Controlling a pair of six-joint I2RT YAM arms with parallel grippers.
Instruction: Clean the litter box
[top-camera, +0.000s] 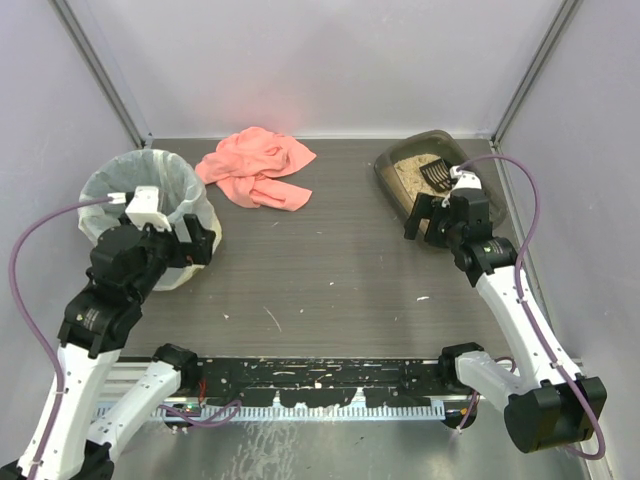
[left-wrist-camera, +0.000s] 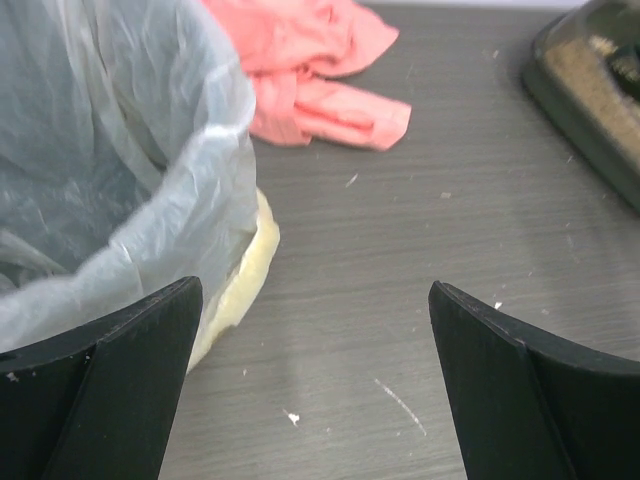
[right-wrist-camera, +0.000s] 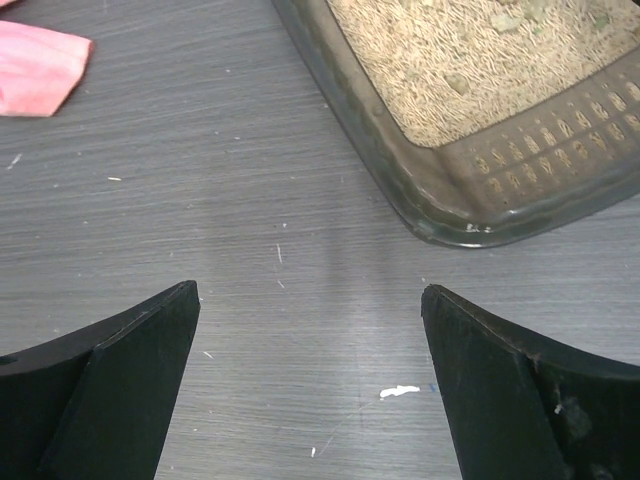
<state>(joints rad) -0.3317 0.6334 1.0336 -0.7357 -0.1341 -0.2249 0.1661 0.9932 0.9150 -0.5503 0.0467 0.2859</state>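
Note:
The litter box (top-camera: 405, 170) is a dark smoky-brown tray with tan litter, at the far right of the table. A small black slotted scoop (top-camera: 436, 176) lies in it. The tray's near corner shows in the right wrist view (right-wrist-camera: 470, 215), and its edge shows in the left wrist view (left-wrist-camera: 590, 90). My right gripper (top-camera: 428, 216) hangs open and empty over the table just in front of the tray (right-wrist-camera: 310, 330). My left gripper (top-camera: 195, 240) is open and empty beside the round bin (top-camera: 150, 215), which is lined with a white bag (left-wrist-camera: 110, 170).
A pink cloth (top-camera: 255, 167) lies crumpled at the far middle of the table, also in the left wrist view (left-wrist-camera: 310, 70). Small white crumbs (right-wrist-camera: 400, 391) dot the dark wood-grain table (top-camera: 330, 270). Grey walls close in the left, right and back sides.

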